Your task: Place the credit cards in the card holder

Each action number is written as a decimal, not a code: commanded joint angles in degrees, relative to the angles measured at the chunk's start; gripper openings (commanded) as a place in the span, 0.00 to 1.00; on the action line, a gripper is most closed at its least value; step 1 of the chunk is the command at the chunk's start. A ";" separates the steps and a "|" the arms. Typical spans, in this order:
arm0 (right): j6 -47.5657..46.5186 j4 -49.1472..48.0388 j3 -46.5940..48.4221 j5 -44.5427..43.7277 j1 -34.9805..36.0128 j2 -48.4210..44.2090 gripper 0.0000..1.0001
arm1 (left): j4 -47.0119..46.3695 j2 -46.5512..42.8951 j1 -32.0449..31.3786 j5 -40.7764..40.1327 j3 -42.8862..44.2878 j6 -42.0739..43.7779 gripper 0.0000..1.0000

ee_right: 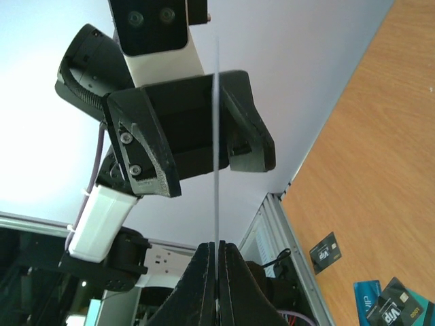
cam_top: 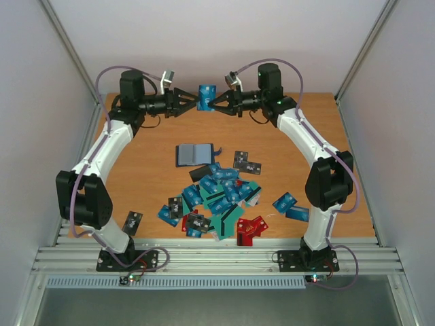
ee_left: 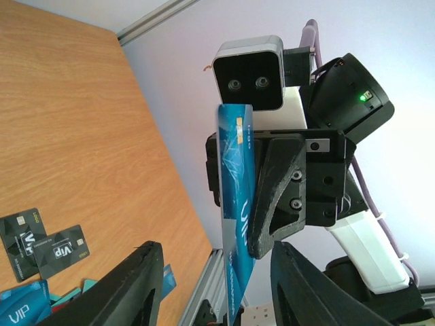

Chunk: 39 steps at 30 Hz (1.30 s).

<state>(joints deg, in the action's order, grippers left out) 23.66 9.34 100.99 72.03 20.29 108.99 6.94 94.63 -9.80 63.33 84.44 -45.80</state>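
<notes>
both arms were raised above the middle of the far edge of the table (cam_top: 149, 183), with the grippers facing one another. the right gripper (cam_top: 217, 102) was closed on a blue card (cam_top: 206, 96), which it held on edge in the air. in the right wrist view its two fingers (ee_right: 200, 285) met on the card with no gap visible. the left gripper (cam_top: 193, 102) was partly open, its fingers (ee_left: 129, 285) spread to either side of the card's free end and apart from it. it had hold of nothing. the card holder (cam_top: 194, 155) lay open and flat on the table, about midway between the left and right edges and somewhat toward the far edge, its grey-blue inside facing up. the other credit cards (cam_top: 221, 193), in blue, teal, black and red, lay in a loose overlapping heap just on the near side of the holder, reaching toward the near edge. two blue cards (cam_top: 291, 206) lay apart from the heap toward the right edge. a single black card (cam_top: 132, 222) lay toward the near-left corner, beside the left arm.
</notes>
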 commanded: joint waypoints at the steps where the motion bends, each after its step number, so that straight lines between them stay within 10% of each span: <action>1: 0.69 -2.06 0.99 4.50 0.10 -0.74 0.01 | -1.21 0.73 0.23 1.56 2.29 2.26 0.44; 29: 2.51 -4.16 2.55 7.44 2.82 1.86 0.02 | -23.21 2.42 0.22 7.45 -2.34 -14.59 0.00; 34: -11.72 17.85 8.58 0.96 2.73 2.48 0.50 | -21.55 3.32 0.60 5.33 -3.70 -14.62 0.00; 39: -20.89 32.53 7.16 -11.63 2.38 1.16 0.54 | -0.90 5.06 2.39 -1.19 -2.04 -1.26 0.00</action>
<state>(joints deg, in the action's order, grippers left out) 12.86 26.46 108.99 70.65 22.57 111.22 -7.79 97.89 -9.15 67.09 81.34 -56.99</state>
